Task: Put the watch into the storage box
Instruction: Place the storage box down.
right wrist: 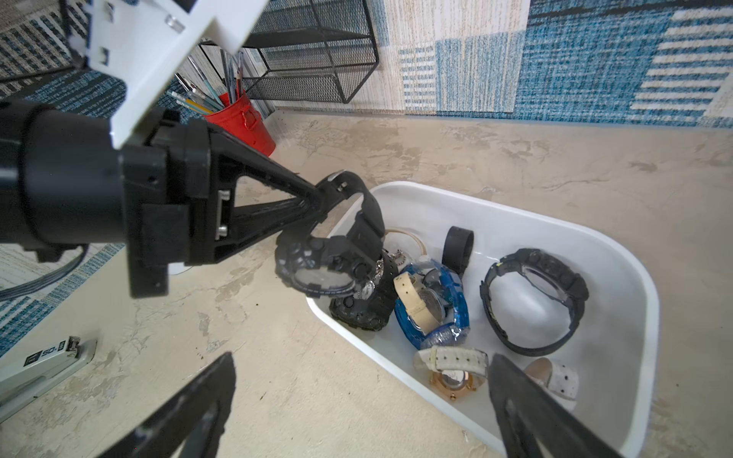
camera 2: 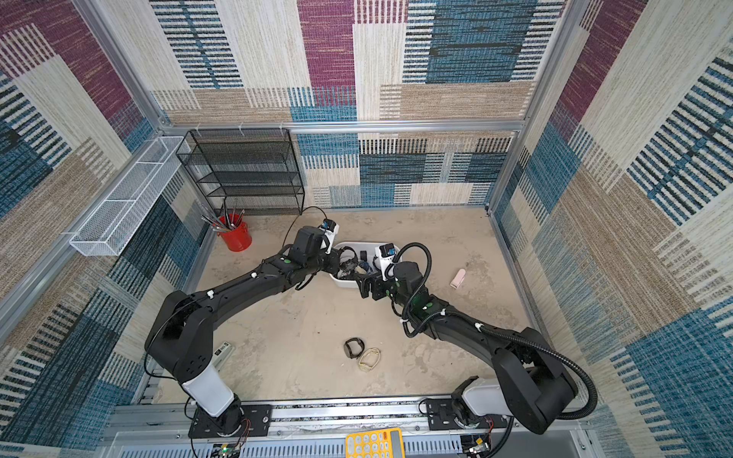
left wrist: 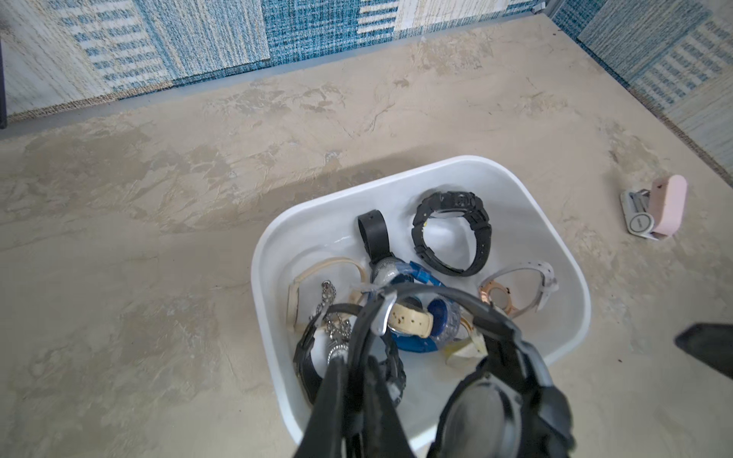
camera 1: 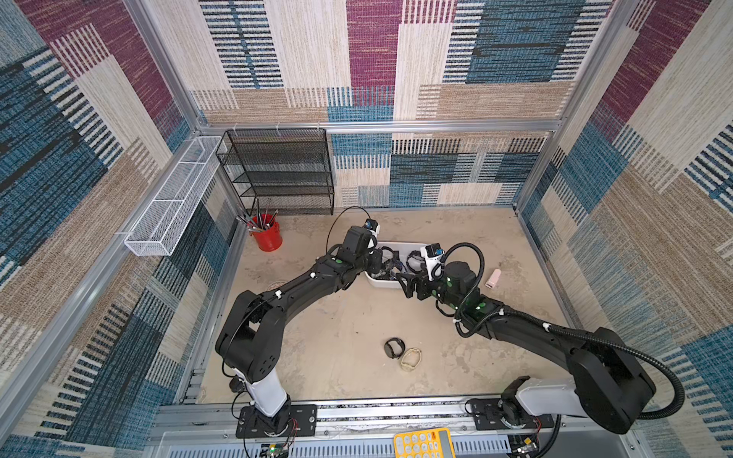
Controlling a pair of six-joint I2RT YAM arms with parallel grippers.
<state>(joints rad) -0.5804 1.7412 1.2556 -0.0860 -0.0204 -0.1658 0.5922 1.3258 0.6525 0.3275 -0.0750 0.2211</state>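
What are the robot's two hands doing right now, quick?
Left gripper: closed, holding the black watch.
Right gripper: open, holding nothing.

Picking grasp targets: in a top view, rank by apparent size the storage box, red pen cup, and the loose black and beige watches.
Storage box, partly hidden
Red pen cup
Black watch and beige watch look alike

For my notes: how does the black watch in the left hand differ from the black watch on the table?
The held watch hangs over the storage box rim; the table watch lies well short of it, beside a cream watch. The held watch is pinched by its strap in the left hand; the table watch is untouched. Both are black.
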